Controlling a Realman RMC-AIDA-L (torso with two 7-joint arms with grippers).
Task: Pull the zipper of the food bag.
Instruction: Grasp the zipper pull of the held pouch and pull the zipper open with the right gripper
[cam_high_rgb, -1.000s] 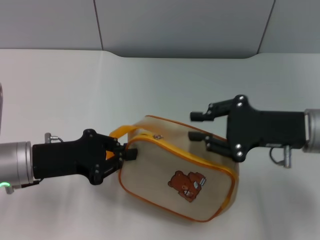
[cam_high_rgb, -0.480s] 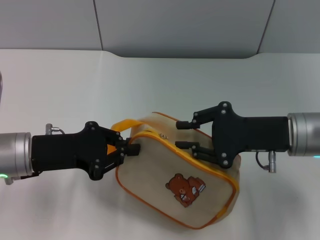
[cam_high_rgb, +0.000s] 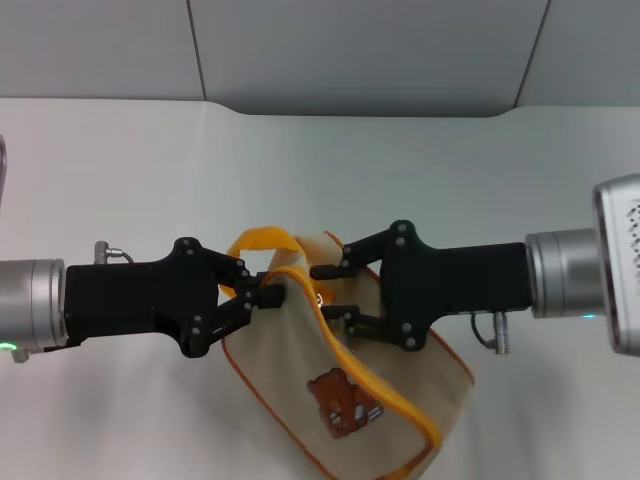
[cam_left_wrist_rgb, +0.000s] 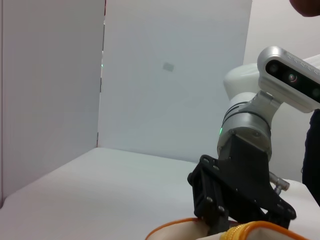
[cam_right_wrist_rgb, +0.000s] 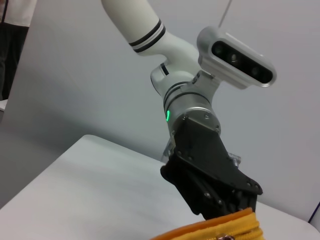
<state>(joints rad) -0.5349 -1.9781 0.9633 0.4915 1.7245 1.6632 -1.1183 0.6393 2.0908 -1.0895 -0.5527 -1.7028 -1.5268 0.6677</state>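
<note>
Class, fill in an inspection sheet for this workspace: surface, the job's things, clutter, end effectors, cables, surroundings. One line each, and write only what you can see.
Surface: white table, bare where visible.
Job's things: cream bag with orange piping and a bear print; zipper runs along its upper edge; orange handle at its left end.
Clutter: nothing seen.
End effectors: left end effector shut on the bag's left end by the handle; right end effector open, fingers either side of the zipper's upper end.
Cables: a short dark cable at each gripper's wrist.
Surroundings: grey wall panels behind the table.
</note>
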